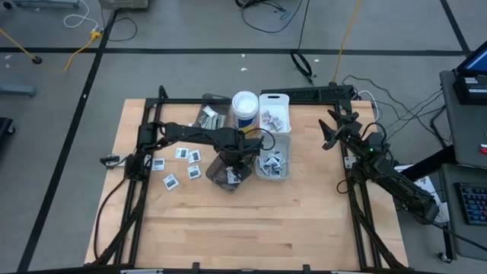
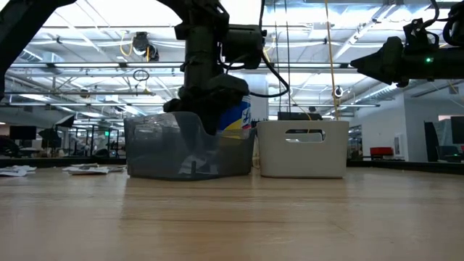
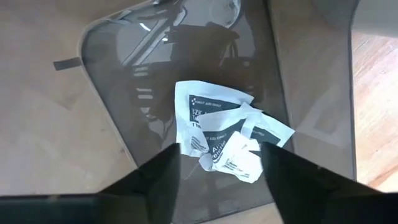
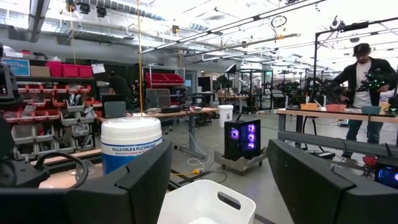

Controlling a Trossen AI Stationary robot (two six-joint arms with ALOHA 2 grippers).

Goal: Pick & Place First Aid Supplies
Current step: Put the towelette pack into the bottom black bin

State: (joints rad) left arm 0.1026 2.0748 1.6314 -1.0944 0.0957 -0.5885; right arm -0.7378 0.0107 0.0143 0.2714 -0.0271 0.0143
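Note:
A smoky plastic bin point(image 1: 222, 176) point(image 2: 185, 148) stands mid-table. On its floor lie a few crumpled white first aid packets with dark print point(image 3: 221, 134). My left gripper point(image 3: 221, 180) point(image 1: 234, 161) points down into this bin, open, with a finger on either side above the packets, touching none. Several more flat packets point(image 1: 179, 161) lie on the wood to the left of the bin. My right gripper point(image 1: 332, 129) point(image 4: 221, 186) waits open above the table's right side, pointing level.
A white bin point(image 1: 274, 110) and a light grey bin point(image 1: 272, 161), both holding packets, stand right of the smoky bin. A white wipes canister point(image 1: 244, 109) point(image 4: 130, 146) stands behind it. A person point(image 4: 367, 81) works in the room beyond. Bare wood lies along the near side.

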